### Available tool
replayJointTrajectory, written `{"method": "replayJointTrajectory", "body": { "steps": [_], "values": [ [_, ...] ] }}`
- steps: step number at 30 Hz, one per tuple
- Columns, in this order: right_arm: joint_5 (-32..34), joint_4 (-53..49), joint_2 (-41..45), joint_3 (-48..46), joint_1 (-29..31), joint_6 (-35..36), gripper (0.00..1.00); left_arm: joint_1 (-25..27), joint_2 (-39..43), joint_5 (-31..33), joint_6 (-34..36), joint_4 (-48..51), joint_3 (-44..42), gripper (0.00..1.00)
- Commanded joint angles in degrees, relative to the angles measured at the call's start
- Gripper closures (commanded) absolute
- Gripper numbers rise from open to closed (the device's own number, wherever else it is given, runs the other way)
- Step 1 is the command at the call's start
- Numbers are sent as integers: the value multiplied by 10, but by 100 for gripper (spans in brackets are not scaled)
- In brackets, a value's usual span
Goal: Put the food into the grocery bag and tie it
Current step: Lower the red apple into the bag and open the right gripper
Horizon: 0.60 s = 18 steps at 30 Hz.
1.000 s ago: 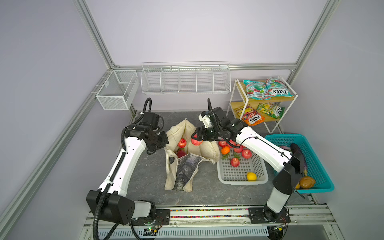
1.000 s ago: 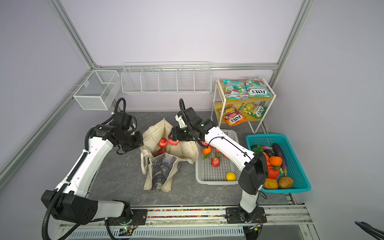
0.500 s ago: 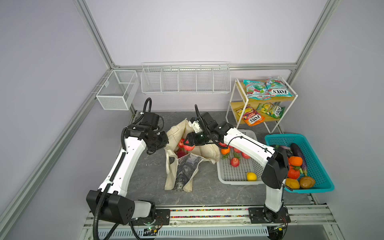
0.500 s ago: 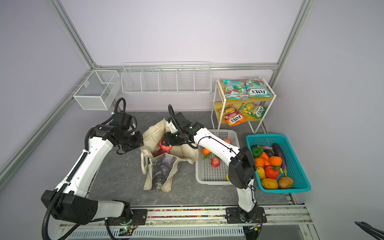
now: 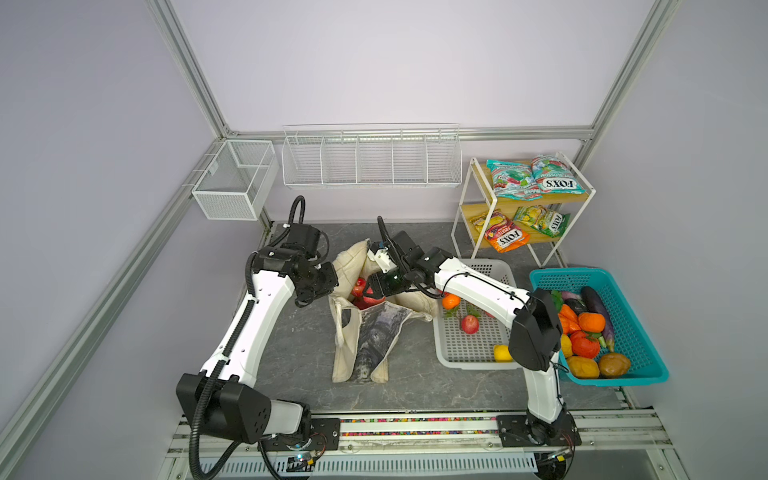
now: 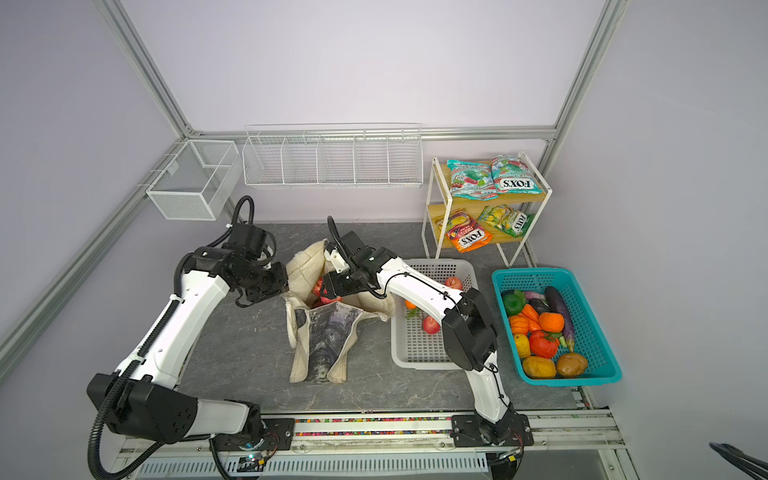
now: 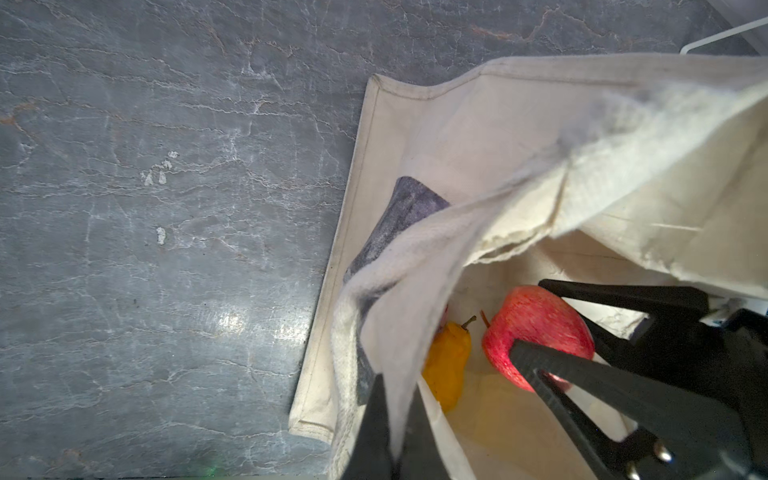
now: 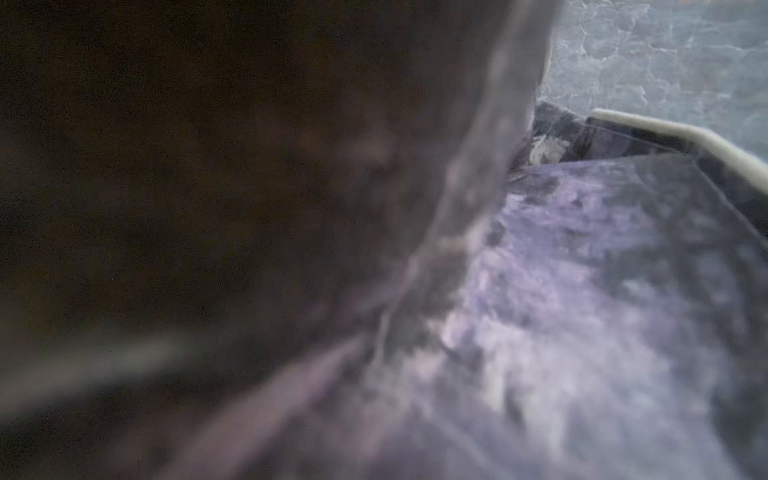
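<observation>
Apple carried over bag mouth, left fingers pinching rim

Bag: cream canvas, grey-black print panel on front.
Apple: red, pale pink speckle.
Pear: yellow-orange, brown stem.
Tabletop: dark grey, white veining.
Tray: white, perforated grid.
Basket: teal mesh.
Packets: teal, red, white lettering.
Eggplant: purple.
Arms: white shells, black joints.
Shelf: white frame, tan boards.
Walls: pale lilac.
</observation>
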<state>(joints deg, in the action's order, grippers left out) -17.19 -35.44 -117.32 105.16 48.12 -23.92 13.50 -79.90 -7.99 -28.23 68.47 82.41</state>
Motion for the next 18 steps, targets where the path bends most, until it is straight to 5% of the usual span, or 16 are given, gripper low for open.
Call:
{"method": "replayJointTrajectory", "body": {
  "steps": [1, 18],
  "values": [
    [-3, -18, -37, 1, 7, 16, 48, -1, -10, -12, 1, 17, 22, 100],
    [-28, -23, -102, 8, 8, 14, 39, -1, -11, -11, -1, 11, 18, 100]
  ]
}}
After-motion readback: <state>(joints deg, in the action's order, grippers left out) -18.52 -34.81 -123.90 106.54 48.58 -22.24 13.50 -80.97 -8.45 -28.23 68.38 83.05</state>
